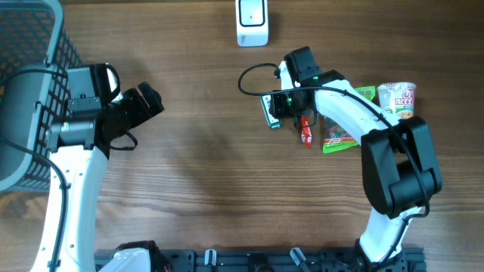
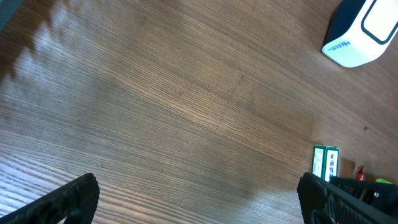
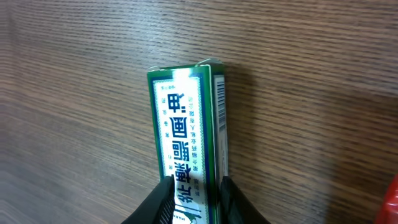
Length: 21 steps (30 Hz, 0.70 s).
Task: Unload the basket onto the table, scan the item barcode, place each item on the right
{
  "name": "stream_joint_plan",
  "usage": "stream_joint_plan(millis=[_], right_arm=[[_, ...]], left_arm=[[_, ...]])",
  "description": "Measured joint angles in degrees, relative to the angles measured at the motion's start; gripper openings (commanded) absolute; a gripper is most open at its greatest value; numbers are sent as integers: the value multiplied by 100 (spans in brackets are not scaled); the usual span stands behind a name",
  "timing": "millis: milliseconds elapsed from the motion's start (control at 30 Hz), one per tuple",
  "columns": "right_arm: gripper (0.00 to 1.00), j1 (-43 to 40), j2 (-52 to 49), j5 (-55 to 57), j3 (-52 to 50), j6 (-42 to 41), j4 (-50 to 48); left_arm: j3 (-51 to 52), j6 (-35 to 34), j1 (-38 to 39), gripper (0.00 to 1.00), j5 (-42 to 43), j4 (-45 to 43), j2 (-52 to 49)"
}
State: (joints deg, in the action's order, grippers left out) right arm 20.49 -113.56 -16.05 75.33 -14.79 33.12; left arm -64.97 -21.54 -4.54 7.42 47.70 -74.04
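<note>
Gripping the green box (image 3: 186, 124) for scanning
Right pincer (image 3: 194, 200) pinches its near end on the tabletop (image 1: 197, 174); left pincer (image 2: 199, 202) gapes empty; lift level, then face the barcode edge (image 3: 219, 102) to the scanner (image 1: 252, 21).

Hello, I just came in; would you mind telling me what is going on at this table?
The right gripper is clamped on the long sides of a green box that lies on the table, next to a noodle cup and a snack bag. The white scanner stands apart at the far edge, so the box is not yet in front of it. The left gripper hangs wide open over bare wood, holding nothing.
</note>
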Motion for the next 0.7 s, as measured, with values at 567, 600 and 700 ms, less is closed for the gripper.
stream_joint_plan(millis=[567,600,700], right_arm=[[4,-2,33,-66,-289,-190,-538],[4,-2,59,-63,-295,-186,-538],[4,0,131,-63,-343,-186,-531]], left_arm=[[0,0,0,100,-2,0,0],[0,0,0,100,-2,0,0],[0,0,0,100,-2,2,0]])
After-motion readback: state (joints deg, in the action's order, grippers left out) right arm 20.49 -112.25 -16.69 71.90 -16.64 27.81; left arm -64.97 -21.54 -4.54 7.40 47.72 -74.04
